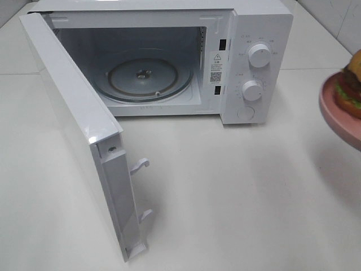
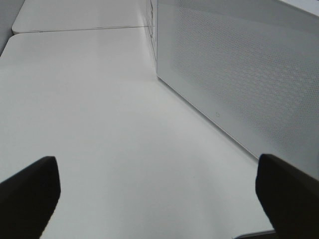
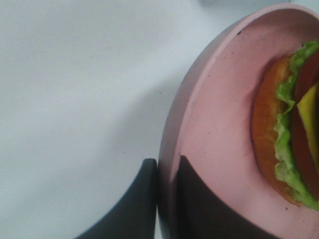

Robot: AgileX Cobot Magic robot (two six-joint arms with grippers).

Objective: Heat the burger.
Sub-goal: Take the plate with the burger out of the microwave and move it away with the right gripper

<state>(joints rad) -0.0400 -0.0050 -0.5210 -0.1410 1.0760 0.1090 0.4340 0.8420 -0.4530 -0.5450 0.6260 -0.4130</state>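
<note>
Round pink plate (image 3: 219, 124), layered burger (image 3: 286, 134), glass turntable (image 1: 144, 79)

Microwave (image 1: 256, 62): glossy white casing, smooth, plastic-looking; 2 white knobs. Door (image 1: 73, 130): shiny edge, fine dotted mesh on outer panel. Turntable (image 1: 148, 79): clear glass, reflective. Table (image 1: 237, 192): matt off-white, smooth. Plate (image 3: 219, 149): matt pink, faintly speckled. Burger (image 3: 286, 134): glossy bun, crinkled lettuce. Right gripper (image 3: 167, 199): matt black fingers.

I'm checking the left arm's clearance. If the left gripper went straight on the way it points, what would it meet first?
Probably nothing soon: the open left gripper points along the bare table, beside the microwave door, though depth is unclear.
</note>
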